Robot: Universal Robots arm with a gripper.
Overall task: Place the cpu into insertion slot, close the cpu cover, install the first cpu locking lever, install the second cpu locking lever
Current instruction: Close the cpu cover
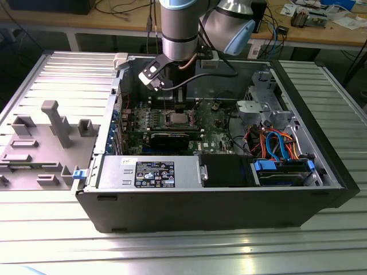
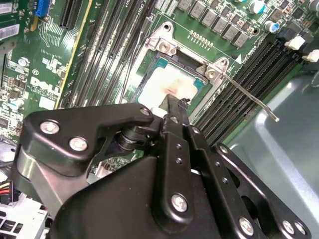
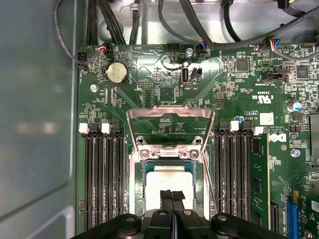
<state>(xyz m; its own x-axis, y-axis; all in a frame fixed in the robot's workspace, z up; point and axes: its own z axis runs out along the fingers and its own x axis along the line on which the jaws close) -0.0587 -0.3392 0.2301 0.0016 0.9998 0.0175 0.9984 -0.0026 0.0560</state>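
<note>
Judging by the small square silver-grey cpu (image 1: 176, 119) seated mid-frame in the exterior view within the metal-rimmed black insertion slot (image 3: 134, 189), cover-closing is deemed the current step: the open thin silver cpu cover (image 3: 169, 111) is to be tipped down onto it, the black hand (image 3: 172, 194) being poised above, set narrow and empty.

Electronics workshop: cable-strewn workbench (image 1: 332, 35), opened computer case (image 1: 200, 206).
</note>
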